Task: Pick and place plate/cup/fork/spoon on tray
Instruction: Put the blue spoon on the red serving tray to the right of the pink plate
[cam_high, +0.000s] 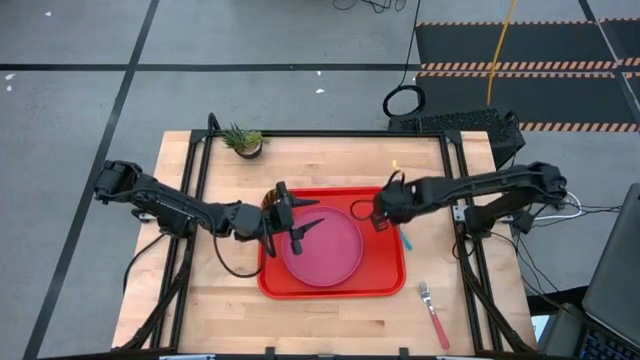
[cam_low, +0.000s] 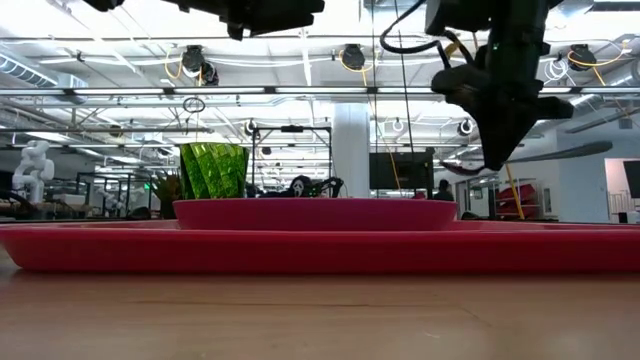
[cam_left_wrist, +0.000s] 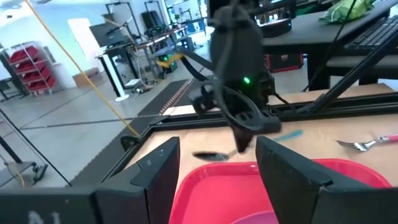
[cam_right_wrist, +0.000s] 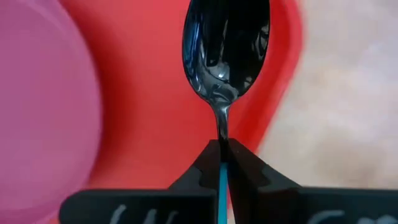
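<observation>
The red tray (cam_high: 385, 285) lies mid-table with the pink plate (cam_high: 322, 250) on it. The dark green cup (cam_low: 213, 170) stands on the tray's far left part, behind the plate in the low view. My right gripper (cam_high: 380, 215) is over the tray's far right part, shut on the spoon (cam_right_wrist: 225, 50). The spoon's blue handle (cam_high: 405, 238) sticks out toward the tray's right rim. My left gripper (cam_high: 297, 225) is open and empty above the plate's left edge. The fork (cam_high: 435, 315) lies on the table, right of the tray's near corner. My right gripper pinches the spoon between its two fingers where the metal neck (cam_right_wrist: 222, 134) meets the blue handle (cam_right_wrist: 222, 180). The fingers point down from above and lie across the spoon. The spoon is lifted clear of the tray, roughly level, its bowl over the tray.
A small potted plant (cam_high: 243, 142) stands at the table's far left edge. Bare wood lies near and right of the tray, around the fork. The two grippers are about a plate's width apart over the tray.
</observation>
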